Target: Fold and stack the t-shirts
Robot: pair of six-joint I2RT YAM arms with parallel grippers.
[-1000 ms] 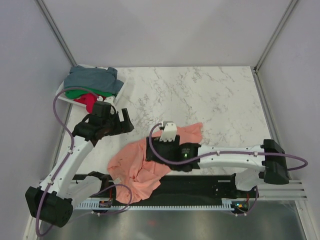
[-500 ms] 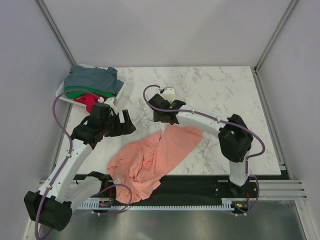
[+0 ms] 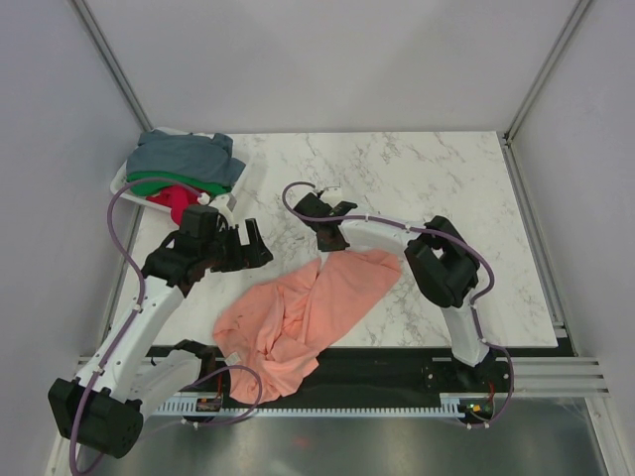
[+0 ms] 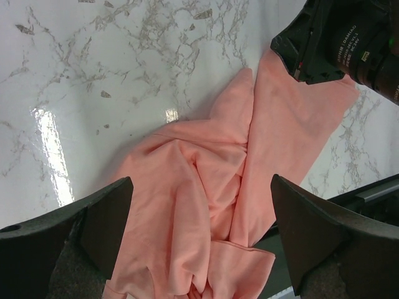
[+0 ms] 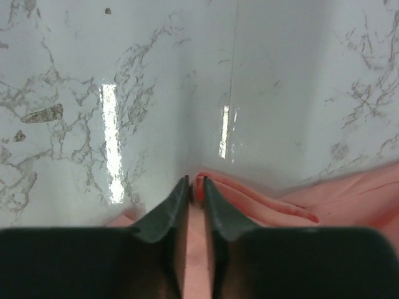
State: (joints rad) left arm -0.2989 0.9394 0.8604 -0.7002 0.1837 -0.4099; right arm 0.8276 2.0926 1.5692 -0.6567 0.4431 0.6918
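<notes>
While the right tool (image 5: 195, 187) pinches its far edge, the salmon-pink shirt (image 3: 308, 312) stretches diagonally, near-left to far-right. The left tool (image 3: 253, 243) gapes beside it, and the basket (image 3: 119, 188) beyond holds the grey-blue shirt (image 3: 184, 159), green shirt (image 3: 149, 183) and red shirt (image 3: 171, 201).

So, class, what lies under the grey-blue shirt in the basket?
A green shirt peeks out beneath, and a red shirt spills out lower. Anything deeper is covered.

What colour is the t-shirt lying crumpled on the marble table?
The t-shirt is plain salmon-pink, no print; the left wrist view shows it best.
</notes>
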